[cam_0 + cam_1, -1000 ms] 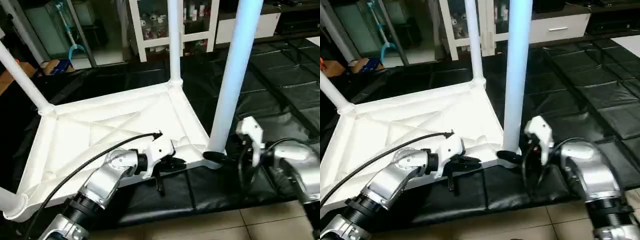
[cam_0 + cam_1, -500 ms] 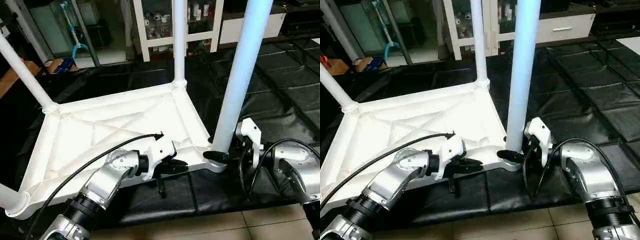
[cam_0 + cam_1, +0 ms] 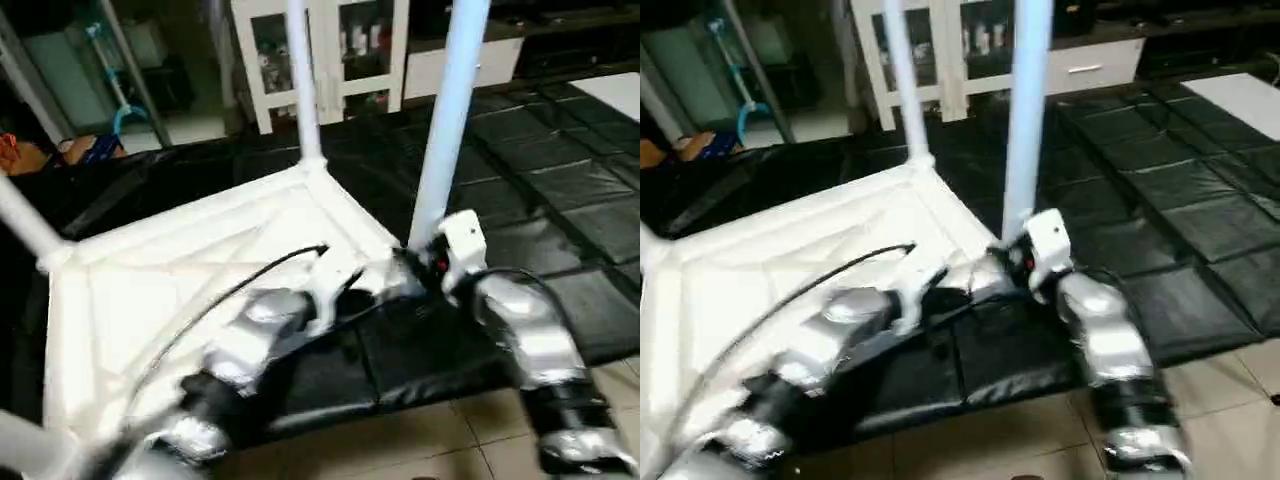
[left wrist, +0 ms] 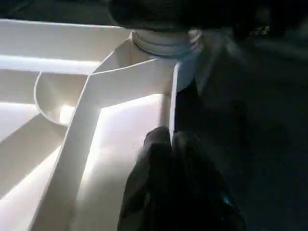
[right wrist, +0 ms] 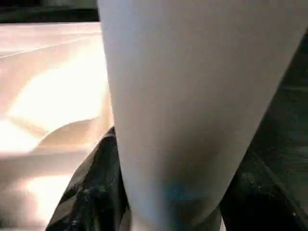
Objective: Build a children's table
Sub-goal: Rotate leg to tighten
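The children's table lies upside down on black mats, its white ribbed tabletop (image 3: 180, 260) facing up. White legs stand in the corner sockets: a near-right leg (image 3: 445, 120), a far leg (image 3: 298, 80) and a left leg (image 3: 25, 225). My right gripper (image 3: 415, 262) is at the foot of the near-right leg. In the right wrist view its black fingers (image 5: 94, 192) lie against both sides of that leg (image 5: 183, 96). My left gripper (image 4: 171, 139) is shut, its tips against the tabletop's thin near rim (image 4: 144, 82) beside the same corner socket.
A white glass-door cabinet (image 3: 330, 50) stands behind the table. Black floor mats (image 3: 560, 170) stretch to the right. Tiled floor (image 3: 420, 430) begins at the mats' near edge. A blue-handled tool (image 3: 110, 110) leans at the back left.
The head camera has swung, shifting the whole picture. My right gripper has closed in around the foot of the near-right leg. The left gripper has moved along the rim toward the corner.
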Robot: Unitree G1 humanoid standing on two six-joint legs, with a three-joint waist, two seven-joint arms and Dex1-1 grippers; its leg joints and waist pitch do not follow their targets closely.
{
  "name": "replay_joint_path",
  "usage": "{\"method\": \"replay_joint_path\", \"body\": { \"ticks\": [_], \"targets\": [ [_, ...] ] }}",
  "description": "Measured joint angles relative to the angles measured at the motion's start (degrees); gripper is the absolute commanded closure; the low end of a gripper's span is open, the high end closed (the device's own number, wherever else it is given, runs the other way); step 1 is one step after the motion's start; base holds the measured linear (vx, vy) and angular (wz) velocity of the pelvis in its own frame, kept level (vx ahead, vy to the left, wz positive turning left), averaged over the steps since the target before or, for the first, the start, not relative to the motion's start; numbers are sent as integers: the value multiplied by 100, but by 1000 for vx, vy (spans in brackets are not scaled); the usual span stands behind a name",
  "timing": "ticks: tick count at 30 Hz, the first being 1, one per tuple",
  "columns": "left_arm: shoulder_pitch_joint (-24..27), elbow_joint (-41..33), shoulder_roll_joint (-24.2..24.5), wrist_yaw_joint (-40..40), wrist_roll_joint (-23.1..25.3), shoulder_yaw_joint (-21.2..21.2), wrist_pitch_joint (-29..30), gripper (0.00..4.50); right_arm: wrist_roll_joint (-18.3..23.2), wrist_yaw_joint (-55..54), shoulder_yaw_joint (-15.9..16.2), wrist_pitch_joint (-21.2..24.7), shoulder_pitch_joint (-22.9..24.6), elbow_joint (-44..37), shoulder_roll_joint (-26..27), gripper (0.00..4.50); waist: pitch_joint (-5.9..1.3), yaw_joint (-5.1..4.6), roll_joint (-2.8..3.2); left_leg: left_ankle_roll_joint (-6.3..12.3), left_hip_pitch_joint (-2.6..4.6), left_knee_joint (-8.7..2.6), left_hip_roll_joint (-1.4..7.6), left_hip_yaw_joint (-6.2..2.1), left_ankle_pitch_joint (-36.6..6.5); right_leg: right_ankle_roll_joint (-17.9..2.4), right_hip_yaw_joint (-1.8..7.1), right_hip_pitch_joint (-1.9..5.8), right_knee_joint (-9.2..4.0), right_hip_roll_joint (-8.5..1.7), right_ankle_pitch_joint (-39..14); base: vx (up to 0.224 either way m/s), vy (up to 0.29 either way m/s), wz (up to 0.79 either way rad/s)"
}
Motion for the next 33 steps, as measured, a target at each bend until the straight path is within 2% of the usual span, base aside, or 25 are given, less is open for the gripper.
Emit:
{"method": "replay_joint_path", "body": {
  "ticks": [5, 10, 11, 13, 16, 19, 21, 22, 23, 25, 27, 29, 33],
  "targets": [
    [-143, 267, -339, 370, -84, 125, 58, 450, -192, -819, -148, -130, -117, 173, 336, 250, -3, -148, 6, 1, -38, -20, -8, -10, 0, 0, -9, -8, -42, -1, 0, 0, 0, 0],
    [-151, 274, -302, 352, -68, 129, 1, 450, -186, -771, -175, -293, -121, 231, 371, 251, -2, -162, 5, 1, -63, -45, -9, -10, 0, 0, -13, -30, -43, -2, 0, 0, 0, 0],
    [-145, 249, -263, 308, -58, 115, -18, 450, -186, -669, -206, -348, -118, 236, 367, 216, -1, -164, 4, 1, -78, -51, -9, -10, 0, 0, -14, -45, -43, -2, 0, 0, 0, 0],
    [-88, 175, -129, 187, -45, 63, -117, 450, -83, -335, -210, -472, -86, 231, 299, 181, -2, -164, 5, 2, -88, -64, -8, -10, 0, -2, -18, -55, -41, -2, 2, 0, 0, 0],
    [-21, 110, 152, -20, -7, 59, -317, 450, 208, 309, -147, -650, -81, 75, 225, 172, 0, -219, 10, 3, -90, -69, -3, -23, 1, -8, -35, -57, -32, -1, 31, 0, 0, 0],
    [123, -110, 379, -380, -8, -15, -371, 450, 352, 858, -76, -750, -88, -131, -91, 134, -2, -214, 11, 2, -70, -75, 3, -31, 1, -12, -43, -56, -26, 3, 35, 0, 0, 0],
    [250, -279, 522, -688, -82, -102, -430, 450, 517, 1359, -18, -727, -107, -268, -403, 127, -2, -165, 11, 3, -66, -74, 4, -30, 2, -43, -41, -48, -20, 3, 56, 0, 0, 0],
    [289, -345, 568, -792, -90, -117, -451, 450, 535, 1507, -24, -717, -109, -283, -517, 127, -3, -139, 10, 4, -63, -74, 5, -29, 2, -48, -41, -40, -20, 3, 60, 0, 0, 0],
    [311, -402, 631, -934, -103, -156, -470, 450, 535, 1760, -6, -709, -111, -284, -666, 102, -4, -109, 12, 4, -61, -74, 5, -25, 3, -50, -37, -35, -19, 3, 61, 0, 0, 0],
    [332, -457, 745, -1146, -144, -210, -511, 450, 525, 2177, 63, -666, -109, -283, -916, 102, -5, -39, 14, 19, -64, -71, 6, -19, 13, -52, -33, -35, -15, 3, 63, 0, 0, 0],
    [360, -532, 894, -1447, -212, -261, -559, 450, 525, 2786, 220, -600, -48, -289, -1323, 102, -5, 51, 14, 85, -70, -67, 6, -17, 54, -47, -33, -35, -15, 3, 59, 0, 0, 0],
    [379, -583, 1018, -1697, -257, -298, -615, 450, 544, 3216, 302, -583, 99, -334, -1546, 102, -6, 164, 15, 104, -70, -59, 7, -14, 66, -46, -29, -36, -17, 3, 52, 0, 0, 0],
    [412, -722, 1201, -2151, -308, -397, -619, 450, 716, 3942, 481, -466, 427, -442, -1911, 102, -7, 325, 15, 104, -76, -55, 6, 10, 64, -48, -12, -46, -22, -1, 47, 0, 0, 0]
  ]
}}
